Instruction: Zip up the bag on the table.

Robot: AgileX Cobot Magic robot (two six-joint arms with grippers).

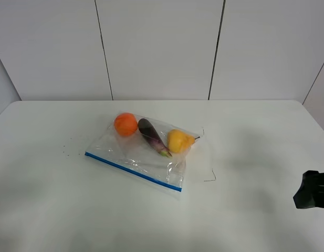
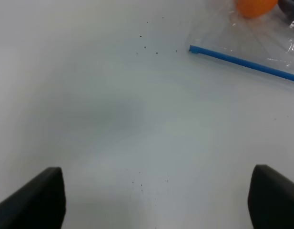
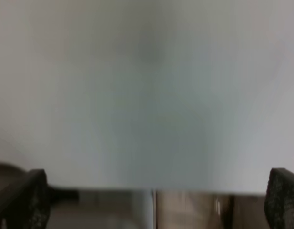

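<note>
The clear plastic bag (image 1: 131, 153) lies flat in the middle of the white table (image 1: 56, 205). Its blue zipper strip (image 1: 133, 171) runs along the near edge. Inside are an orange (image 1: 125, 124), a purple eggplant (image 1: 153, 136) and a yellow pear (image 1: 178, 140). My right gripper (image 1: 310, 191) shows as a dark shape at the right edge, far from the bag. In the right wrist view my right gripper (image 3: 152, 198) is open over the blurred table edge. My left gripper (image 2: 155, 198) is open and empty above bare table, with the strip's end (image 2: 194, 49) and the orange (image 2: 254, 7) ahead of it.
Small dark specks (image 1: 67, 149) dot the table left of the bag. Thin black corner marks (image 1: 210, 177) lie right of it. A panelled white wall (image 1: 162, 47) stands behind the table. The table's edge (image 3: 151, 190) shows in the right wrist view.
</note>
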